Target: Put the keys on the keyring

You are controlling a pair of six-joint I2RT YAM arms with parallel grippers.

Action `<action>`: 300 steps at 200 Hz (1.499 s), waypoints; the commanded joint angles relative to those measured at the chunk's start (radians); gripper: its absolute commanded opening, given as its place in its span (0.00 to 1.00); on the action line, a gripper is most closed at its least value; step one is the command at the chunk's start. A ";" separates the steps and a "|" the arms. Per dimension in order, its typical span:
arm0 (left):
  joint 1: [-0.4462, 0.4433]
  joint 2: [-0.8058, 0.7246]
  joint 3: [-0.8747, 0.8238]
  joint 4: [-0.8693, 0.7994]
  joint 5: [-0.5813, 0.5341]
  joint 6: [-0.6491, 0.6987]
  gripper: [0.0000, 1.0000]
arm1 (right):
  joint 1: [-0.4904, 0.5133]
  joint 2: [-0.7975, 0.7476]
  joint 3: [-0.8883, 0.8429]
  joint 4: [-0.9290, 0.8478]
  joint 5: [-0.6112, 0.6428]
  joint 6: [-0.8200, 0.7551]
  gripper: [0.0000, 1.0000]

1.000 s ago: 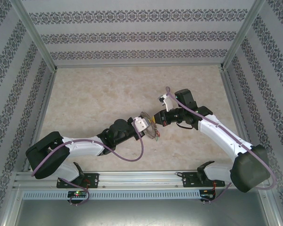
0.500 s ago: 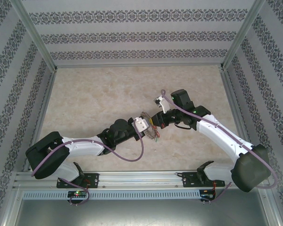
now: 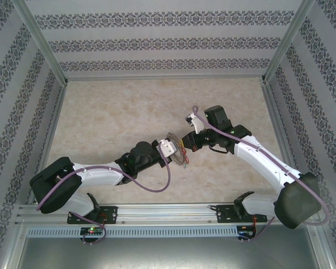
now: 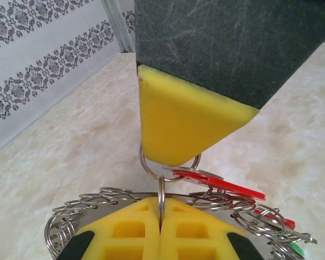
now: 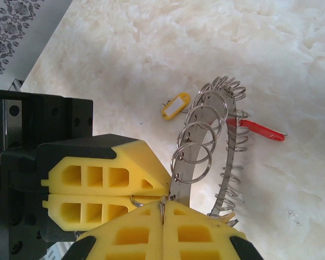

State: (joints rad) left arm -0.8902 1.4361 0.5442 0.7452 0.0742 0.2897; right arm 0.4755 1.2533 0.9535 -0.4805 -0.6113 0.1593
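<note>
**Both grippers pinching at keyring, mid-counter**

- Left gripper [image 4: 161, 216]: jaws are closing fully on a thin wire split ring [image 4: 161, 190] standing edge-on between the yellow pads. That ring is sitting on the rim of the large silver-grey metal hoop keyring [image 5: 197, 142], so the left arm is carrying the keyring by it.
- Right gripper [image 5: 162, 223]: its jaws are also pressing together, pinching a small wire ring [image 5: 162, 208] at the pad tips. It is sitting tip-to-tip w/ the left gripper, and the two are meeting almost at right angles.
- Keyring is hanging tilted over the beige marbled counter [image 3: 112, 112], roughly mid-width and a bit nearer the near edge than the far one. Can't tell if its low side is touching the surface.
- Flat red key [image 5: 258, 130] tag is sticking out from the keyring rim, away from the grippers. Can't tell if it is threaded on.
- Yellow plastic key tag [image 5: 175, 104] is hanging from the keyring, above the counter.
</note>
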 commanded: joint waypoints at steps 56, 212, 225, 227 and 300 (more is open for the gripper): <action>0.001 -0.023 0.022 -0.032 -0.019 -0.006 0.00 | 0.054 -0.041 0.010 0.017 -0.034 0.007 0.00; 0.000 -0.238 -0.107 -0.109 0.021 -0.134 0.45 | -0.107 -0.126 -0.261 -0.007 0.167 0.177 0.00; 0.000 -0.236 -0.108 -0.106 0.018 -0.142 0.46 | -0.106 -0.133 -0.286 -0.006 0.161 0.194 0.00; 0.000 -0.235 -0.106 -0.106 0.018 -0.143 0.46 | -0.106 -0.135 -0.289 -0.007 0.159 0.195 0.00; 0.002 -0.178 -0.058 -0.171 -0.076 -0.337 0.49 | -0.109 -0.307 -0.483 -0.061 0.368 0.469 0.28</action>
State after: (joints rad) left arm -0.8890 1.2491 0.4511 0.6289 0.0654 0.0921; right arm 0.3748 1.0077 0.5415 -0.5079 -0.4236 0.4656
